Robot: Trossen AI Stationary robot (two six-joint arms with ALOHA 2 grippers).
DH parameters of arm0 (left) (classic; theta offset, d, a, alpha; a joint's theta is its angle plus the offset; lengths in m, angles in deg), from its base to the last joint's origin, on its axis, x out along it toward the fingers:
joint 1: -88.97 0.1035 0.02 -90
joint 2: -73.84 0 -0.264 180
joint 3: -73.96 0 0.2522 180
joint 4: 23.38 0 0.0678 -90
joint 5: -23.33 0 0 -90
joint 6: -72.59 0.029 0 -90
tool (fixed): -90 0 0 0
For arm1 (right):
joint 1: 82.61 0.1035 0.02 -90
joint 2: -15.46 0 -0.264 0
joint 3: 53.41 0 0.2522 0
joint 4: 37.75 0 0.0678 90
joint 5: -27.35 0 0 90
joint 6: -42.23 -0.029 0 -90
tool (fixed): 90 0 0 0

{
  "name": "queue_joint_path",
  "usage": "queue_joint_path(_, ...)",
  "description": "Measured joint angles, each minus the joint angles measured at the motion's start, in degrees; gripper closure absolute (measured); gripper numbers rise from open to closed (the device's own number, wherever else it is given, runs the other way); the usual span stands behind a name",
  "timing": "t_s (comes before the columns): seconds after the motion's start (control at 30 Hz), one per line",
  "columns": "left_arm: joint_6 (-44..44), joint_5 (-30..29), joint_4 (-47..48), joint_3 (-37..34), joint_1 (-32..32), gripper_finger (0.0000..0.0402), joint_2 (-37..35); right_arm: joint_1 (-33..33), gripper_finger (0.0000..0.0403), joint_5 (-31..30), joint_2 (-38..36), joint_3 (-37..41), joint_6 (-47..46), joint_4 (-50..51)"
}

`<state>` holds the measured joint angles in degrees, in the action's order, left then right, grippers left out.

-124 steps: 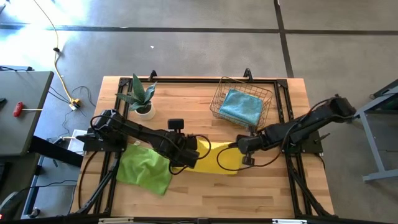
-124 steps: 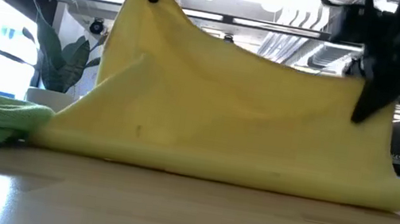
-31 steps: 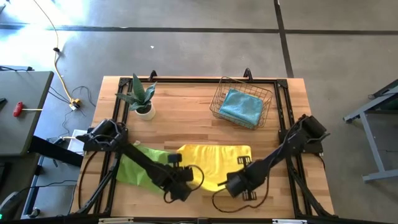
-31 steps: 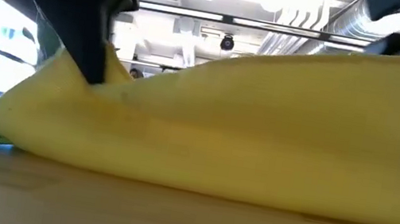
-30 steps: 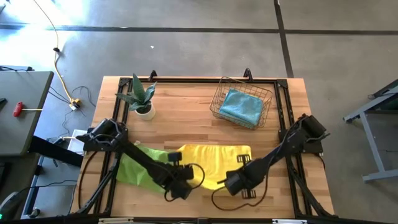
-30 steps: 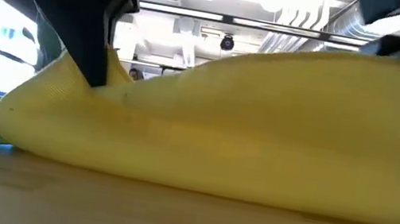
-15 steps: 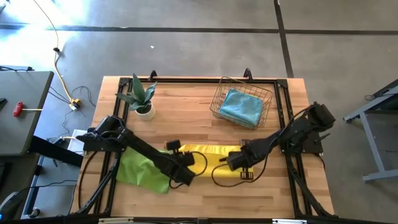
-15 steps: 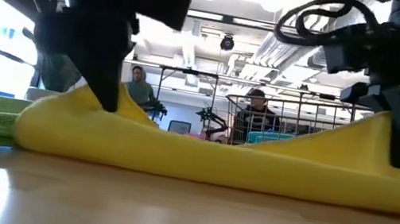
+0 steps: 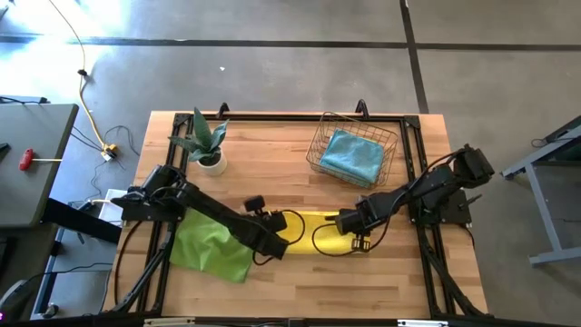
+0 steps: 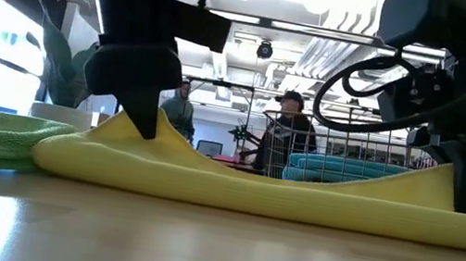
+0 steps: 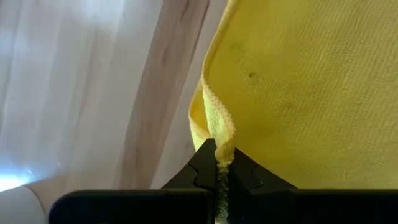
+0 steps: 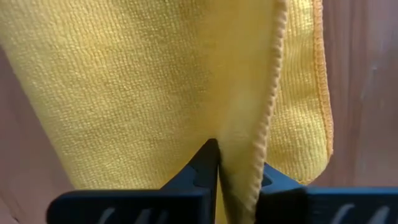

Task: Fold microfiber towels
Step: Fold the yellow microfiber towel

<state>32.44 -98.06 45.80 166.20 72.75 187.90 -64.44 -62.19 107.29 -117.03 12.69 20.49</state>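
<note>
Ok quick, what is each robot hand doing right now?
Left end effector: shut on the soft yellow microfiber towel, pinching its edge.
Right end effector: shut on the same towel's other end.

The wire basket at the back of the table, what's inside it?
A folded teal blue towel lies inside the wire basket, filling most of the floor. Whether anything lies beneath it cannot be seen; the towel covers it.

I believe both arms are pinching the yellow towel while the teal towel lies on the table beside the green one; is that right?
Not quite: the teal towel lies inside the wire basket, as the high view shows. Both the left gripper and right gripper do pinch the yellow towel.
</note>
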Motion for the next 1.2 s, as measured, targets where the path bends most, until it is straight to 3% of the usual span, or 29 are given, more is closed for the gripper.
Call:
queue_joint_path(0.27,0.74,-2.19,-0.45,0.0,1.44,0.0402,0.0,-1.6,0.0373,-0.45,0.0,0.01,1.13,-0.23)
queue_joint_path(0.53,2.57,1.74,-0.13,0.04,2.35,0.04,0.44,-2.16,0.0303,-1.52,0.0,0.01,1.51,-0.28)
queue_joint_path(0.73,7.72,2.21,0.17,0.08,2.26,0.0373,0.92,-2.15,0.0268,-2.1,-1.8,-0.3,1.31,3.7)
queue_joint_path(0.93,11.71,-3.37,0.45,0.09,2.26,0.0324,0.92,-2.14,0.0265,-5.45,-7.17,-2.11,-0.44,5.47)
queue_joint_path(1.1,14.59,-17.91,6.87,1.1,2.28,0.0292,0.82,-1.25,0.0265,-6.44,-13.32,-2.24,-6.44,5.38)
queue_joint_path(1.2,12.09,-17.94,9.62,2.46,2.35,0.0287,0.33,0.56,0.0265,-7.25,-15.94,-1.88,-12.79,3.97)
